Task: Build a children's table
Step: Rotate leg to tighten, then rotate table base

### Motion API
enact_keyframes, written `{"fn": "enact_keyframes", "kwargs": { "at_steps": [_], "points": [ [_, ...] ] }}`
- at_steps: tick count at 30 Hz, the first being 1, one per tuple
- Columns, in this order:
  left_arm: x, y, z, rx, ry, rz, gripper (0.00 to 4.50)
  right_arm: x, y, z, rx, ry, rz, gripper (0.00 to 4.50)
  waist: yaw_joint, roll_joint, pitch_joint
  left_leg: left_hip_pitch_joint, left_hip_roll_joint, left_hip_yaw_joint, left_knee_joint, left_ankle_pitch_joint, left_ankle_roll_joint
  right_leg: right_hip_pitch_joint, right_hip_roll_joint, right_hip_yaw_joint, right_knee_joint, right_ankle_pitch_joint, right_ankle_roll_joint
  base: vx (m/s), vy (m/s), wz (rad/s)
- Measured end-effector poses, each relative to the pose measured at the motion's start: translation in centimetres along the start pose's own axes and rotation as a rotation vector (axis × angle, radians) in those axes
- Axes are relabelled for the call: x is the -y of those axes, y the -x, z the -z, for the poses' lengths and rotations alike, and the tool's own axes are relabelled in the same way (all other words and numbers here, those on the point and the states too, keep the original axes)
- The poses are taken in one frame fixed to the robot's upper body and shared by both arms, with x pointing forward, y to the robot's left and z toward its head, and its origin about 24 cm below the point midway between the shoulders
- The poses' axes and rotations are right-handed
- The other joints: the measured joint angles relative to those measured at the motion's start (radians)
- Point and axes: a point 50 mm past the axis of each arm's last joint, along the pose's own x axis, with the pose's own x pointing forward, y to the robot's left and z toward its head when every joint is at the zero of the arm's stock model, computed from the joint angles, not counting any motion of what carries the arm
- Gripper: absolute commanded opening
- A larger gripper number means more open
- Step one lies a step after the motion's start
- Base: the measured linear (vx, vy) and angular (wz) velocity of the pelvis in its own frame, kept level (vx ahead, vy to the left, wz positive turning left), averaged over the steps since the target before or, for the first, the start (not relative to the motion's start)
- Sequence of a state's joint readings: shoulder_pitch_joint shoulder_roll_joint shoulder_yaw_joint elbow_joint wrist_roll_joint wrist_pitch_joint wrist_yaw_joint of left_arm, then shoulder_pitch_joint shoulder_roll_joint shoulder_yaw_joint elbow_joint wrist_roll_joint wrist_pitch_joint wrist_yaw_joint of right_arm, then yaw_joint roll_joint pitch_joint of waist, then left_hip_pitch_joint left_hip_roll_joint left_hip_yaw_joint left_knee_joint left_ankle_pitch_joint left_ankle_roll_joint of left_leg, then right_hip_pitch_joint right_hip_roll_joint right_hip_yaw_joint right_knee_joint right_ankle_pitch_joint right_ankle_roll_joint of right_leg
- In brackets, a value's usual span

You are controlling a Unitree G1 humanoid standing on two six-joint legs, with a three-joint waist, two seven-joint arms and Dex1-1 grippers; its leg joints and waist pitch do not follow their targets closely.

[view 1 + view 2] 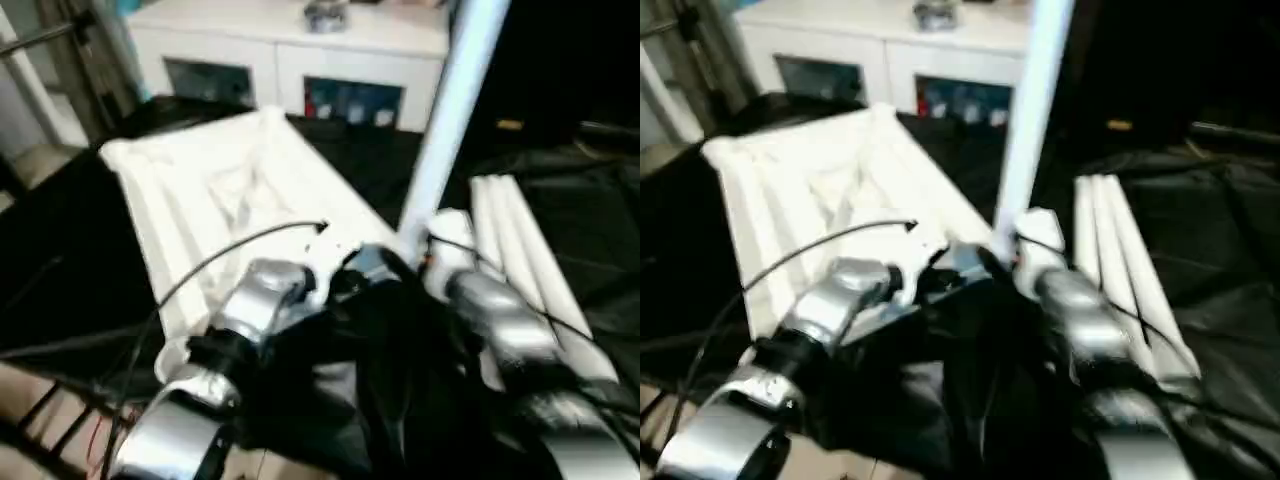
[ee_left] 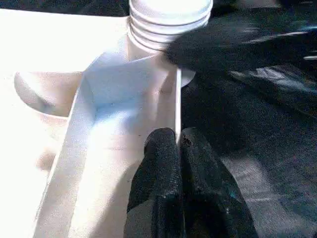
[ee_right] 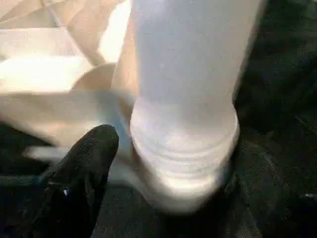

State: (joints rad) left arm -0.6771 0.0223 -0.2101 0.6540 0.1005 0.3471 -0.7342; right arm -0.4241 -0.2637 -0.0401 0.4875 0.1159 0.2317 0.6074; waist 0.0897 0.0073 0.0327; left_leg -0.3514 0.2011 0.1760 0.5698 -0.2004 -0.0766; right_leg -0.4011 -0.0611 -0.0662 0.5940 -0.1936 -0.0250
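The white table top (image 1: pixel 200 190) lies upside down on black cloth, ribs facing up. One white leg (image 1: pixel 450 110) stands upright in its near right corner socket; its threaded end (image 2: pixel 168 20) sits at the socket's mouth. My left gripper (image 2: pixel 178 141) is shut on the thin rim wall of the top (image 2: pixel 177 99), just short of that corner. My right gripper (image 1: pixel 420 262) is at the foot of the leg (image 3: pixel 183 99), open. One black finger (image 3: pixel 84 168) stands slightly off the threads, and the other is hidden behind the leg.
Three more white legs (image 1: pixel 530 260) lie side by side on the cloth to the right of the top. A white glass-door cabinet (image 1: pixel 290 70) stands along the back. Black cloth (image 1: pixel 590 210) covers the surface around the top.
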Motion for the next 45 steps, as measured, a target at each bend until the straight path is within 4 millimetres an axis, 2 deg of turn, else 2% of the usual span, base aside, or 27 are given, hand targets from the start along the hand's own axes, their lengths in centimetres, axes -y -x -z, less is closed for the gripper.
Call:
{"fn": "enact_keyframes", "kwargs": {
  "at_steps": [3,6,9,12,14,16,18,21,24,26,31,32,34,36,38,41,45],
  "points": [
    [0.2,-0.1,-0.5,0.073,0.011,0.003,0.66,-0.5,1.2,0.3,-0.023,0.039,-0.045,3.90,0.000,-0.008,0.005,-0.001,0.002,-0.001,0.000,0.001,0.000,-0.001,0.001,-0.001,0.001,0.000,0.000,0.000,0.000,0.00],
    [0.3,0.0,-1.2,0.121,-0.016,-0.006,1.05,-1.1,1.4,0.1,-0.030,0.049,-0.066,3.90,-0.004,-0.011,0.009,-0.001,0.002,-0.001,0.000,0.001,0.000,-0.001,0.001,-0.001,0.001,0.000,0.000,0.000,0.000,0.00],
    [0.1,0.4,-2.1,0.179,-0.049,-0.027,1.09,-1.5,2.0,-0.4,-0.040,0.048,-0.077,3.90,-0.003,-0.011,0.013,-0.001,0.002,-0.001,0.000,0.000,0.000,-0.002,0.001,-0.001,0.001,0.000,0.000,0.000,0.000,0.00],
    [-1.5,1.9,-2.5,0.201,-0.063,-0.130,1.09,-1.9,2.2,-1.0,-0.039,0.041,-0.091,3.90,-0.008,-0.008,0.016,-0.001,0.002,-0.001,0.000,0.000,0.000,-0.002,0.002,-0.001,0.002,0.000,0.000,0.000,0.000,0.00],
    [-3.8,4.3,-2.6,0.180,-0.104,-0.269,1.09,-2.6,1.9,-0.8,-0.059,0.038,-0.112,3.90,-0.015,-0.007,0.016,0.000,0.004,-0.001,0.000,0.001,0.000,-0.002,0.003,-0.002,0.003,0.000,0.000,0.000,0.000,0.00],
    [-6.9,8.4,-2.3,0.115,-0.150,-0.460,1.09,-3.8,0.7,-0.2,-0.078,0.022,-0.118,3.90,-0.034,-0.006,0.017,0.000,0.005,-0.001,0.000,0.001,-0.002,-0.004,0.005,-0.002,0.006,-0.001,-0.001,0.000,0.000,0.00],
    [-8.9,11.8,-2.3,0.081,-0.163,-0.605,1.09,-4.2,0.2,0.5,-0.111,0.006,-0.104,3.90,-0.033,-0.005,0.018,0.001,0.005,-0.002,0.000,0.003,-0.004,-0.004,0.005,-0.002,0.006,-0.001,-0.002,0.000,0.000,0.00],
    [-10.0,14.9,-1.4,-0.001,-0.194,-0.722,1.09,-4.6,-0.5,0.8,-0.141,-0.008,-0.091,3.90,-0.026,-0.005,0.018,0.001,0.004,-0.002,0.002,0.003,-0.004,-0.004,0.004,-0.002,0.006,-0.001,-0.002,0.000,0.000,0.00],
    [-10.6,18.3,1.6,-0.191,-0.200,-0.829,1.09,-5.0,-1.4,0.6,-0.161,-0.003,-0.071,3.90,-0.030,-0.007,0.019,0.001,0.004,-0.003,0.003,0.003,-0.004,-0.004,0.003,-0.002,0.007,-0.001,-0.002,0.000,0.000,0.00],
    [-10.5,19.3,2.9,-0.249,-0.168,-0.851,1.09,-4.9,-1.6,0.5,-0.171,0.001,-0.053,3.90,-0.027,-0.007,0.020,0.001,0.004,-0.003,0.004,0.003,-0.005,-0.004,0.003,-0.002,0.007,-0.001,-0.002,0.000,0.000,0.00],
    [-10.0,19.7,4.3,-0.320,-0.123,-0.846,0.92,-5.1,-2.6,0.4,-0.182,-0.010,-0.040,3.90,-0.016,-0.007,0.020,0.001,0.004,-0.004,0.007,0.001,-0.012,-0.004,0.003,-0.001,0.013,-0.001,-0.002,0.000,0.000,0.00],
    [-9.8,19.6,4.5,-0.334,-0.122,-0.832,0.67,-5.2,-2.8,0.4,-0.182,-0.012,-0.041,3.90,-0.015,-0.007,0.020,0.001,0.004,-0.004,0.008,0.001,-0.012,-0.004,0.003,-0.001,0.014,-0.001,-0.002,0.000,0.000,0.00],
    [-9.4,19.4,5.2,-0.380,-0.116,-0.783,0.56,-5.3,-3.1,0.4,-0.182,-0.016,-0.039,3.60,-0.017,-0.005,0.021,0.002,0.004,-0.004,0.009,0.002,-0.013,-0.004,0.003,-0.001,0.016,-0.001,-0.002,0.000,0.000,0.00],
    [-8.7,18.9,5.8,-0.400,-0.101,-0.712,0.43,-5.2,-3.4,0.4,-0.191,-0.002,-0.035,3.50,-0.019,-0.004,0.022,0.002,0.004,-0.005,0.009,0.003,-0.015,-0.004,0.003,-0.001,0.017,0.000,-0.003,0.000,0.000,0.00],
    [-8.2,18.4,6.1,-0.407,-0.091,-0.656,0.12,-5.2,-3.5,0.4,-0.193,0.009,-0.034,3.16,-0.019,-0.005,0.022,0.002,0.004,-0.005,0.009,0.003,-0.016,-0.004,0.004,-0.001,0.018,0.000,-0.003,0.000,0.000,0.00],
    [-7.4,17.9,6.5,-0.438,-0.083,-0.554,0.04,-5.1,-3.9,0.2,-0.194,0.011,-0.036,3.06,-0.025,-0.004,0.022,0.002,0.004,-0.005,0.009,0.004,-0.017,-0.003,0.004,-0.001,0.019,0.000,-0.004,0.000,0.000,0.00],
    [-6.1,17.7,6.7,-0.461,-0.065,-0.412,0.00,-5.0,-4.4,0.2,-0.190,0.014,-0.039,2.68,-0.028,-0.004,0.022,0.002,0.004,-0.005,0.009,0.004,-0.017,-0.003,0.004,-0.001,0.019,0.000,-0.004,0.000,0.000,0.00]
  ]
}}
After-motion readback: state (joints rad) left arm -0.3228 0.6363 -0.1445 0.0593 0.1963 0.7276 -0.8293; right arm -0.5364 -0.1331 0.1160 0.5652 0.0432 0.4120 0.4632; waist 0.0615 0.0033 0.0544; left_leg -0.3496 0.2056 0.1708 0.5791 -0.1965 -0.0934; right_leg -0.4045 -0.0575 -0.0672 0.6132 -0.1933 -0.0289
